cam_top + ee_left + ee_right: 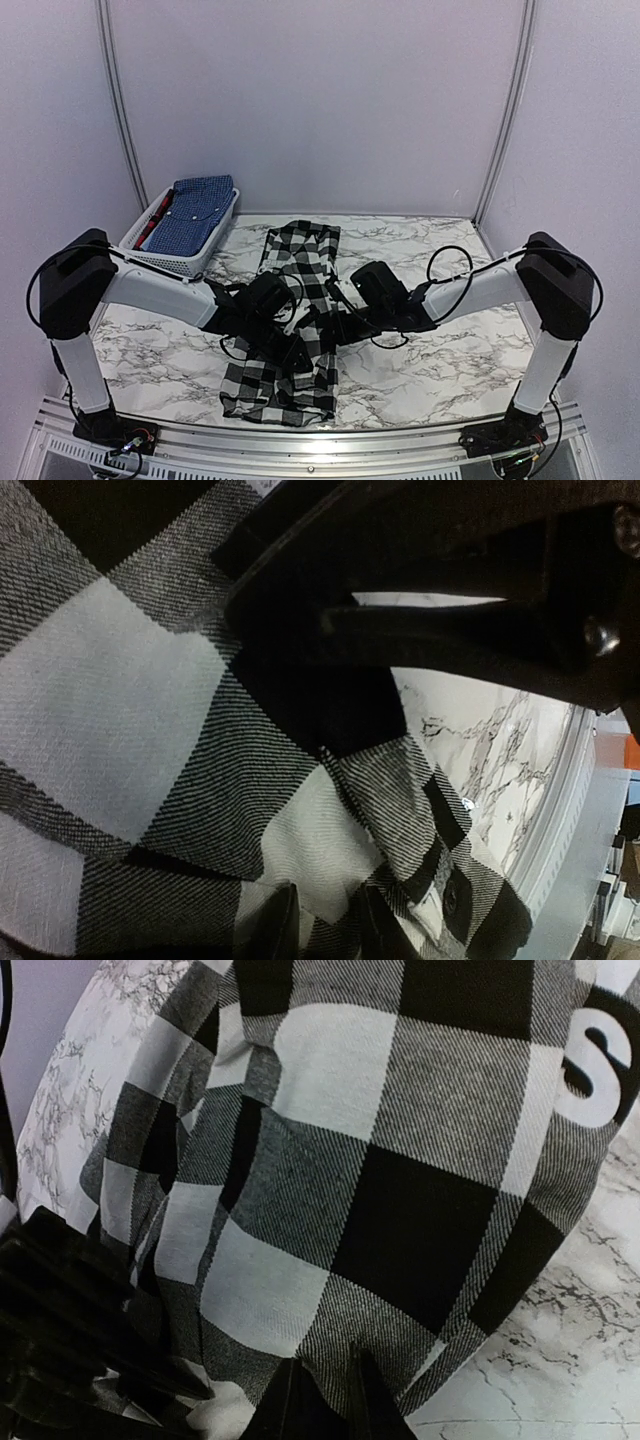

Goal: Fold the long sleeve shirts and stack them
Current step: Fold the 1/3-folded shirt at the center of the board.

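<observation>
The black-and-white checked long sleeve shirt (300, 255) lies as a long narrow strip down the middle of the marble table. Both arms reach in to its middle from either side. My left gripper (298, 338) presses on the shirt's near part; in the left wrist view its fingers (325, 920) are closed on a fold of the checked cloth (150, 710). From the right edge, my right gripper (336, 320) meets the strip, its fingers (330, 1395) pinching a ridge of the same cloth (330, 1160). A blue long sleeve shirt (200, 210) lies folded in the basket.
A white slotted basket (165, 262) stands at the back left of the table and also holds something red (155, 220). Bare marble table (440, 360) shows to the right and left of the shirt. The metal rail with the arm bases (320, 440) runs along the near edge.
</observation>
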